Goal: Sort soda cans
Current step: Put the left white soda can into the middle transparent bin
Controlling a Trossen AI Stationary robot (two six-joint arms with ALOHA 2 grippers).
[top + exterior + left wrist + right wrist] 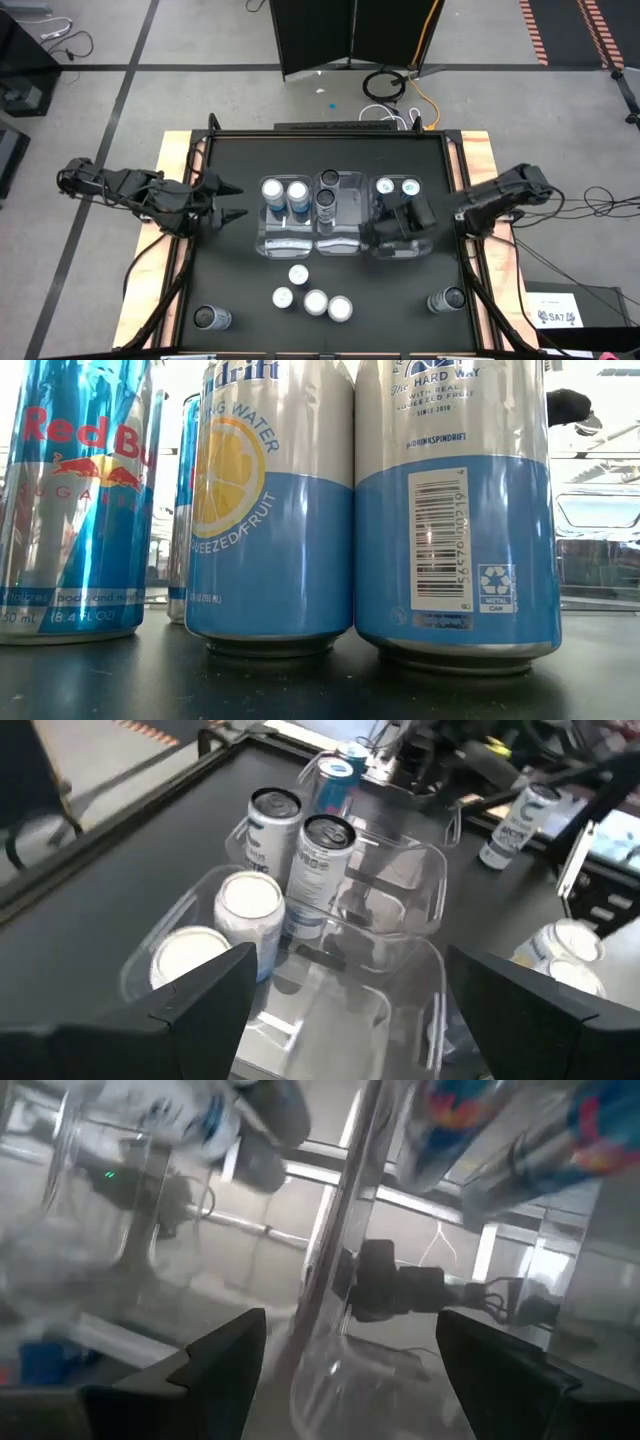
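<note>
Three clear bins stand side by side mid-table. The left bin [283, 243] holds two white-topped blue cans [284, 192], the middle bin [336, 243] two black-topped white cans [327, 198], and the right bin [400, 250] two blue-and-silver cans [397, 187]. Several white-topped cans [312, 298] stand loose near the front edge, with single cans at the near left [213, 318] and near right [447, 299]. My left gripper [236, 201] is open, just left of the left bin. My right gripper [383, 232] is open over the near half of the right bin, holding nothing.
In the low view a Red Bull can [70, 510] and two Spindrift cans [270, 510] stand close to the camera. Wooden table rails [175, 160] run along both sides. Bare black tabletop [240, 270] lies between the bins and the loose cans.
</note>
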